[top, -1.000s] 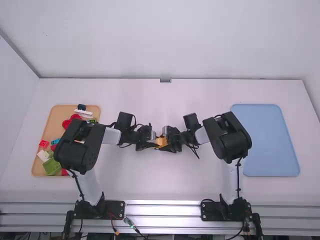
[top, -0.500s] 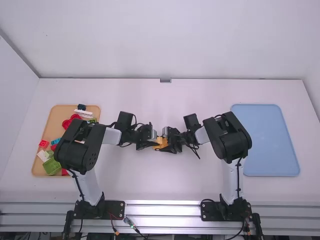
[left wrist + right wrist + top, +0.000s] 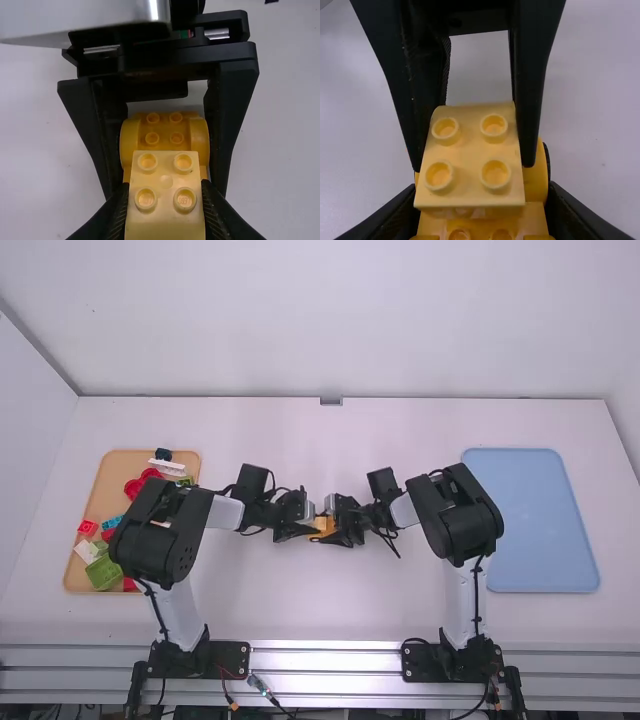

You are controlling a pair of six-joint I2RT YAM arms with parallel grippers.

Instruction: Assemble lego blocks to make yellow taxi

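Stands on a black base plate at the right arm's foot [image 3: 430,662], dotted with small pale screws. Rises from that base plate in a smooth white link [image 3: 462,605], then, farther beyond it, wears a bulky, rounded black housing [image 3: 458,515]. Trails black cables [image 3: 477,590] just above the plate. Repeats the same white and black well to its left, adding thin red wires [image 3: 223,673]. Has silver rods set across the black right gripper [image 3: 328,530], with straight, tapering fingers.

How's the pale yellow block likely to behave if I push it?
The pale yellow block looks like moulded plastic, so probably stiff. Its smooth sides might slip, though the left gripper pinches both.
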